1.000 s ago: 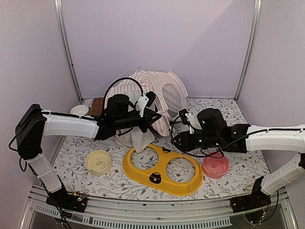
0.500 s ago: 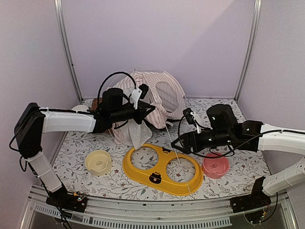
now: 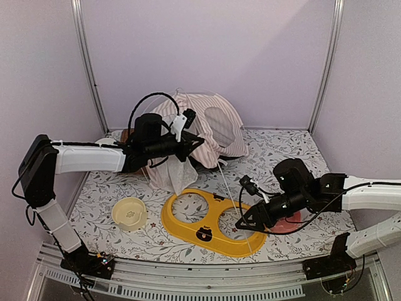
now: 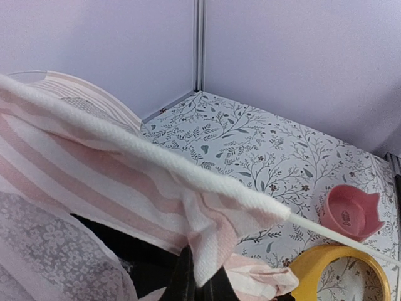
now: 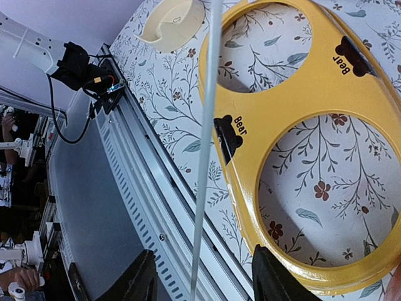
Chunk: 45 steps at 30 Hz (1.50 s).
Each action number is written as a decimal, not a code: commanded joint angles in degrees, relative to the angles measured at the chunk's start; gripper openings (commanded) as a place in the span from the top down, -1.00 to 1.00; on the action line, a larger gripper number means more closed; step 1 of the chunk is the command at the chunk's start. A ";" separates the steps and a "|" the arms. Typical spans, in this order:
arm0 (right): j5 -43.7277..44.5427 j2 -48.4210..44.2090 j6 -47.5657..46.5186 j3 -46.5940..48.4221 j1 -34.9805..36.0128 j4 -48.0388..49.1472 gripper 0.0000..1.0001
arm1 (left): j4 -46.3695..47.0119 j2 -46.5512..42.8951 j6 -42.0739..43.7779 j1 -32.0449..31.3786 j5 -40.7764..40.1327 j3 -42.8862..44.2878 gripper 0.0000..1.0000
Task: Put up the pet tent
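Observation:
The pet tent (image 3: 210,125), pink-and-white striped, stands half-collapsed at the back centre. Its lace curtain hangs at the front left. My left gripper (image 3: 195,143) is shut on a fold of its striped fabric (image 4: 207,241), held above the table. A thin white pole (image 3: 232,202) sticks out of the fabric sleeve and slants down toward the near edge. My right gripper (image 3: 241,223) is open over the yellow feeder. The pole (image 5: 207,138) passes between its fingers (image 5: 141,277) without touching them.
A yellow two-hole feeder stand (image 3: 188,221) lies at the front centre. A cream bowl (image 3: 129,213) sits to its left and a pink bowl (image 3: 289,221) to its right, partly under my right arm. The metal front rail (image 5: 135,188) runs below the right gripper.
My right gripper has moved away from the tent, down and toward the near edge, along the pole to over the feeder. My left gripper has lifted the fabric slightly and holds it.

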 commanded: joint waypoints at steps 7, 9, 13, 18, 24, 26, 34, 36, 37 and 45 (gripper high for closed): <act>-5.63 -0.56 0.01 -1.59 0.69 -0.88 0.13 | -4.67 -0.34 0.62 0.99 -0.17 0.94 1.00; -5.78 -0.50 -0.12 -1.79 0.74 -0.99 0.15 | -4.74 -0.31 0.59 0.98 -0.13 1.07 1.00; -6.35 -0.31 -0.26 -2.12 0.73 -1.07 0.28 | -4.82 -0.26 0.64 0.98 0.06 1.33 1.00; -7.03 -0.47 -0.73 -2.46 0.75 -1.50 0.56 | -5.00 -0.07 0.71 1.01 0.18 1.73 1.00; -7.77 -0.11 -1.16 -1.84 0.75 -1.62 0.98 | -5.30 0.00 0.94 1.04 0.26 2.32 1.00; -8.60 0.03 -1.19 -1.27 0.71 -1.13 1.00 | -5.56 -0.03 1.07 1.03 0.14 2.59 1.00; -10.65 0.21 0.34 2.10 1.17 3.62 1.00 | -6.73 -2.02 -0.33 1.01 -2.19 2.67 0.70; -10.28 0.25 1.10 2.75 1.29 4.69 1.00 | -6.75 -2.91 -1.16 1.01 -3.28 2.18 0.45; -10.13 0.40 1.32 2.94 1.36 5.21 1.00 | -6.69 -3.47 -1.54 0.95 -3.67 1.95 0.37; -8.86 1.72 2.80 3.59 1.54 7.95 1.00 | -4.19 -12.98 -4.49 -1.30 -8.87 -5.02 0.06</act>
